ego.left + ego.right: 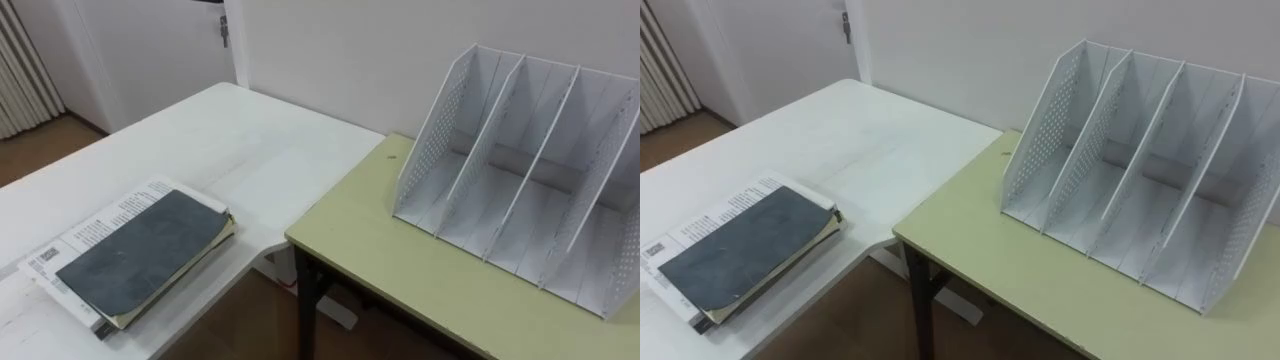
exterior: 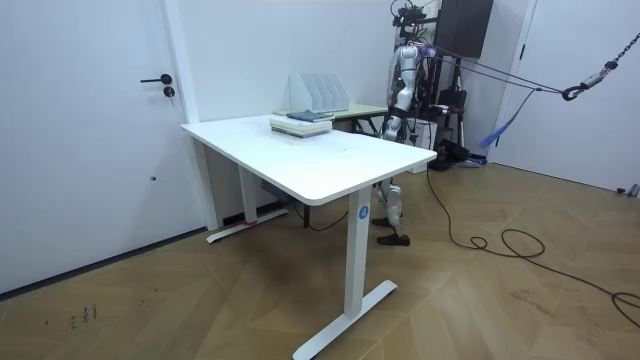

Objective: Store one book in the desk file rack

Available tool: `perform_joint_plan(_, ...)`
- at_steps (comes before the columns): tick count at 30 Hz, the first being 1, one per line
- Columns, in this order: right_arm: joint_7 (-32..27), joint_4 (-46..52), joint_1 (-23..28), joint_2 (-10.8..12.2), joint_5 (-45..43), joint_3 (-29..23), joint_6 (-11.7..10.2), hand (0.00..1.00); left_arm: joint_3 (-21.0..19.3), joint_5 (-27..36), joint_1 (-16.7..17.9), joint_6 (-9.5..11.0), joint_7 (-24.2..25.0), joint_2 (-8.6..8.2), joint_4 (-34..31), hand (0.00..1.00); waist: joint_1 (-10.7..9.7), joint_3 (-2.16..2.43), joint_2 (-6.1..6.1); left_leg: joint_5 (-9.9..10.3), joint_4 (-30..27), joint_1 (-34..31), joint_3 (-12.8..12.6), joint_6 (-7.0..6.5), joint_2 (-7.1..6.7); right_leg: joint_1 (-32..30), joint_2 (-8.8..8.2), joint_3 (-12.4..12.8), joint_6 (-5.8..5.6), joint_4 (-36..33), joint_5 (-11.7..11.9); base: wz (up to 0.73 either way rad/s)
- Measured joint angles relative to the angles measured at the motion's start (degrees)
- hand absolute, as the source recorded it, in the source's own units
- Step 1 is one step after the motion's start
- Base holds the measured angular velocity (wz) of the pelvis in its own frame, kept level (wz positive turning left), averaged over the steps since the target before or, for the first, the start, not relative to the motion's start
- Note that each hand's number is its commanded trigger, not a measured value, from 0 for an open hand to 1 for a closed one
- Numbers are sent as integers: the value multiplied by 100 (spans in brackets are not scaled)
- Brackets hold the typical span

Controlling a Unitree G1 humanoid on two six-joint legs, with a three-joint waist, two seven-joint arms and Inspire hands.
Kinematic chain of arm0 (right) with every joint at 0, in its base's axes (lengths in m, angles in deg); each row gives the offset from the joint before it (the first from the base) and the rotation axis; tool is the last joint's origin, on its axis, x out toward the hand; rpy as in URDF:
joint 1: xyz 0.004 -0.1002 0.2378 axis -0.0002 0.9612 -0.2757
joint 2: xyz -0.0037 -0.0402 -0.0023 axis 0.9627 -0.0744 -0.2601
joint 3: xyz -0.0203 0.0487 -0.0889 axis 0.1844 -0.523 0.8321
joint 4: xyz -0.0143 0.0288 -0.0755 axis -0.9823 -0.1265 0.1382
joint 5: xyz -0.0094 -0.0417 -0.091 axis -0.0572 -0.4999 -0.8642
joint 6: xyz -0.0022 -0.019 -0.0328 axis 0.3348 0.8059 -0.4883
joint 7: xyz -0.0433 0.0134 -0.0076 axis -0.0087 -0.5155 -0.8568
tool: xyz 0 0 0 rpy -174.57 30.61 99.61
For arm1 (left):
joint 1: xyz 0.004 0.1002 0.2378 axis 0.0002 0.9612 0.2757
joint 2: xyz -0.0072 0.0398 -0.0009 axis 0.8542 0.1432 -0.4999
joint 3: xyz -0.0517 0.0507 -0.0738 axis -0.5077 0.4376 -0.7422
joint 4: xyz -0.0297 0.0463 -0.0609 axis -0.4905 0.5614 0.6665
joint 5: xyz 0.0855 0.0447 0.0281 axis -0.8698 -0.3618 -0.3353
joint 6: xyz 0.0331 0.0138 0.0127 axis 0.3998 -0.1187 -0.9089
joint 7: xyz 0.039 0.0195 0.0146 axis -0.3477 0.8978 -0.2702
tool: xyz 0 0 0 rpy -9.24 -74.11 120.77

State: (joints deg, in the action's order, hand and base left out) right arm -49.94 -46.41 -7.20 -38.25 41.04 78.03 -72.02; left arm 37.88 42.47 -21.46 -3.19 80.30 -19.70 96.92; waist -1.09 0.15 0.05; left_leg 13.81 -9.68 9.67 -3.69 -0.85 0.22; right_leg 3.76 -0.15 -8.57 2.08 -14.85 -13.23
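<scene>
Book: a dark grey book (image 1: 140, 250) lies flat on top of a small stack, over a white printed volume (image 1: 95, 222), near the front edge of the white table (image 1: 230, 140).
Look: matte slate cover with no visible lettering and pale yellowish page edges; the corner towards the rack lifts a little.
Handling: probably a light to middling paperback, so it may bend rather than stay stiff. The cover looks dull, not slippery, and nothing about it looks fragile.
Where to hold: the long edge facing the green desk (image 1: 380, 250), thumb on top and fingers slid under. The raised corner gives a way in, but the books beneath may drag along.
Rack: the white file rack (image 1: 530, 180) stands upright on the green desk, well apart from the stack, with its slots empty.
Hands (image 2: 386, 126): one seems to hang low beside the robot at the far desk in the room view. They are too small to read, so I cannot tell how they are held.
</scene>
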Motion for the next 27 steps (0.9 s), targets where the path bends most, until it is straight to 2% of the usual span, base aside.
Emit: perform_joint_plan(27, -284, -65, -56, -3, 0, -56, -84, 0, 5, -6, -3, 15, -70, -14, -6, 0, -9, 0, -28, 0, 12, -7, 65, 0, 1, 3, -3, -15, 0, 6, 0, 0)
